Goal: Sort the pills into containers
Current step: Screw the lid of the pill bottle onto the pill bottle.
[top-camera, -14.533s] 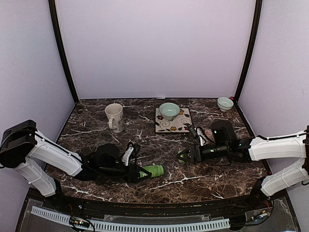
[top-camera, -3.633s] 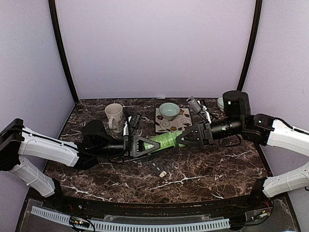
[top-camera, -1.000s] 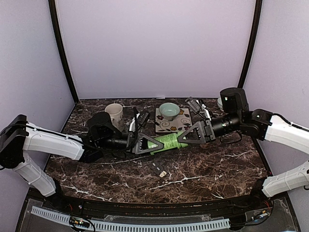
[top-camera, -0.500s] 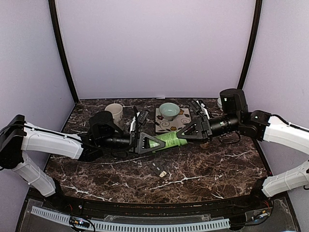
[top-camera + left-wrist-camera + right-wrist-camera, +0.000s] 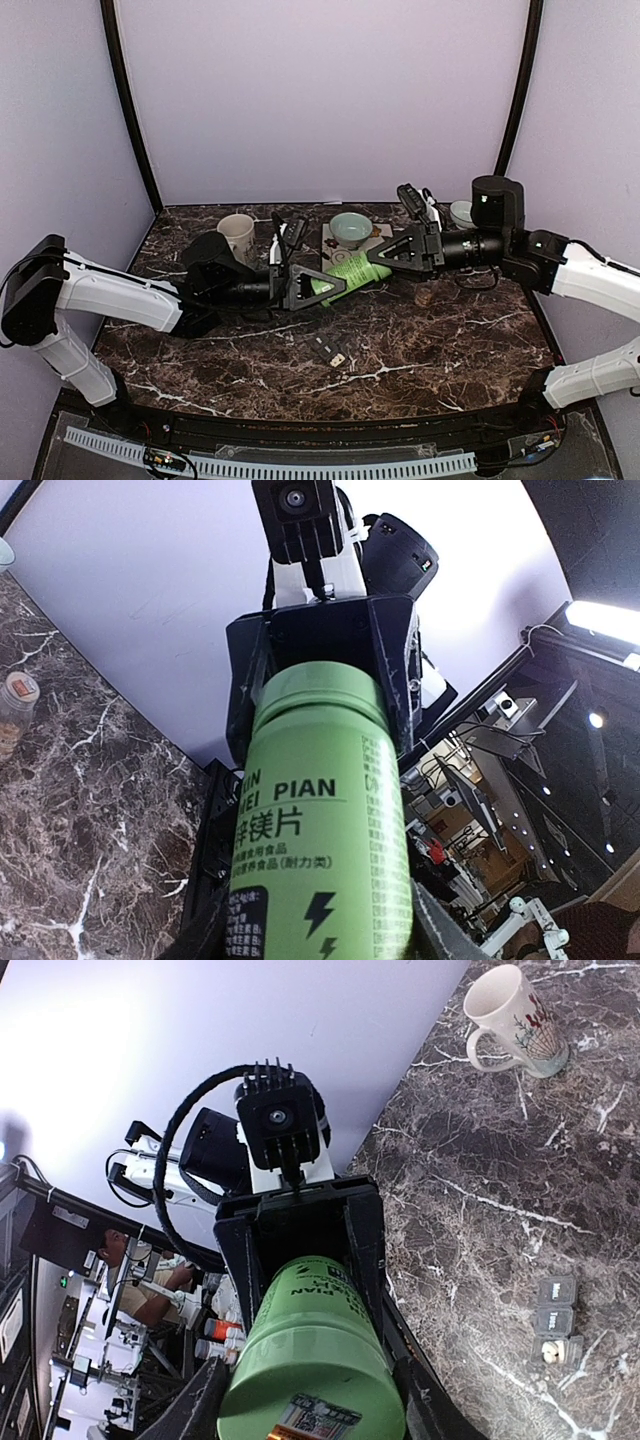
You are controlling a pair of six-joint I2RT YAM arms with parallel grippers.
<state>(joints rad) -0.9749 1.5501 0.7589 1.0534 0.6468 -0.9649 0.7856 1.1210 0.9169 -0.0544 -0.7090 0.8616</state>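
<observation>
A green pill bottle (image 5: 350,271) hangs in the air over the middle of the table, held at both ends. My left gripper (image 5: 313,284) is shut on its labelled body (image 5: 320,820), fingers (image 5: 213,920) on either side. My right gripper (image 5: 388,254) is shut on the other end (image 5: 312,1360), which carries a sticker. The containers (image 5: 325,350), a dark strip of three compartments, lie flat on the marble below the bottle and show again (image 5: 555,1322) in the right wrist view. A pale speck (image 5: 548,1352) sits in one end compartment. No other pills show.
A cream mug (image 5: 237,235) stands at the back left. A pale green bowl (image 5: 350,227) rests on a patterned tile (image 5: 372,262). A small white bowl (image 5: 462,213) is in the back right corner. A small brownish thing (image 5: 425,297) lies under the right arm.
Both grippers have lifted the bottle a little toward the back, its right end now higher. The small brownish thing under the right arm has come into view.
</observation>
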